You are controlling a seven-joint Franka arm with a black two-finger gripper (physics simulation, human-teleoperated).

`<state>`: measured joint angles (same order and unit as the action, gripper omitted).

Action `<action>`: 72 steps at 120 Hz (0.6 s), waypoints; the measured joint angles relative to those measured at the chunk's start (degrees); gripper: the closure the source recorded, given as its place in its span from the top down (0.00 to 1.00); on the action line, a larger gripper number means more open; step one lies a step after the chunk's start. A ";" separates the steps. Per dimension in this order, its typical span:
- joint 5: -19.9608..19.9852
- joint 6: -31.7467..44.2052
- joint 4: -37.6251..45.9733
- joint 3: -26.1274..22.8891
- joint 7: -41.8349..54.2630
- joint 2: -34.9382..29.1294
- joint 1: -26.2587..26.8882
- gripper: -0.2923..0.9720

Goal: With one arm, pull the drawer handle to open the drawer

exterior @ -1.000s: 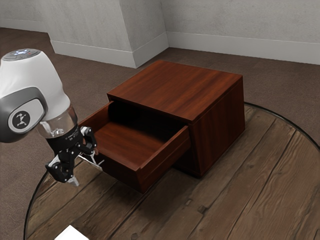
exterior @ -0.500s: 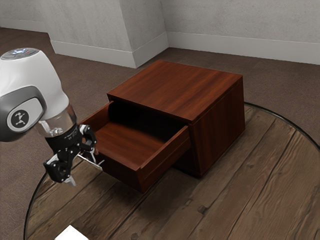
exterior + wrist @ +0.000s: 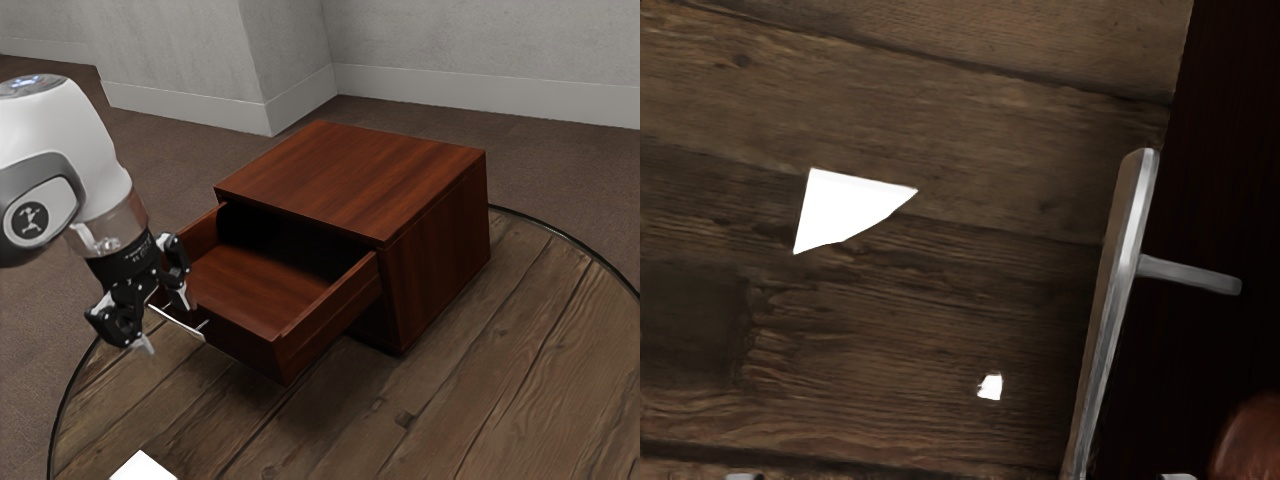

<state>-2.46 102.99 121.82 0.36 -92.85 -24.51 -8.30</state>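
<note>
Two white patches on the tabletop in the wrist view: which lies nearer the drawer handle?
The small squarish patch, close beside the drawer handle; the big triangular patch lies farther from it.

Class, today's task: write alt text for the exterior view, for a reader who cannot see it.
A dark wooden cabinet on a round plank table has its drawer pulled well out. A white robot arm reaches in from the exterior view's left, its black gripper close to the drawer's silver handle.

Round plank table (image 3: pixel 480 400) on brown carpet (image 3: pixel 560 150), white patch (image 3: pixel 845 207) on its wood.
</note>
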 joint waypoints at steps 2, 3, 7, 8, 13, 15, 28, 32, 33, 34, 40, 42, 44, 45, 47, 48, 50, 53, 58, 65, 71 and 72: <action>0.00 -0.03 -0.15 -0.03 0.01 0.00 0.01 0.61; 0.00 -0.05 -0.22 -0.05 0.01 0.00 0.01 0.61; 0.00 -0.11 -0.52 -0.11 0.03 0.00 0.05 0.60; 0.00 -0.12 -0.59 -0.12 0.03 0.00 0.06 0.60; 0.00 -0.20 -0.98 -0.20 0.05 0.03 0.12 0.59; 0.00 -0.22 -1.11 -0.25 0.06 0.05 0.14 0.59; 0.01 -0.49 -3.01 -0.99 0.09 0.22 0.29 0.58; 0.03 -0.56 -3.49 -1.24 0.10 0.24 0.33 0.58; 0.03 -0.57 -3.62 -1.31 0.10 0.24 0.34 0.58; 0.04 -0.59 -3.74 -1.36 0.10 0.26 0.35 0.58; 0.08 -0.67 -4.21 -1.71 0.11 0.31 0.37 0.57; 0.09 -0.70 -4.36 -1.83 0.11 0.32 0.37 0.57; 0.13 -0.73 -4.64 -2.09 0.11 0.33 0.37 0.57; 0.14 -0.76 -4.82 -2.22 0.11 0.35 0.39 0.57; 0.17 -0.82 -5.17 -2.47 0.10 0.39 0.41 0.57; 0.19 -0.86 -5.37 -2.62 0.09 0.41 0.42 0.57; 0.23 -0.92 -5.80 -2.89 0.08 0.51 0.43 0.57; 0.31 -1.01 -6.51 -3.21 0.05 0.67 0.47 0.58; 0.42 -1.14 -7.61 -3.95 -0.10 0.85 0.55 0.60; 0.59 -1.91 -11.02 -4.97 -0.57 1.74 0.86 0.64; 1.06 -4.93 -18.44 -5.68 -1.03 4.18 1.02 0.66; 1.12 -5.59 -19.78 -5.98 -1.10 4.63 1.03 0.66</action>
<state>-1.34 97.40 102.04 -5.62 -93.96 -19.88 -7.26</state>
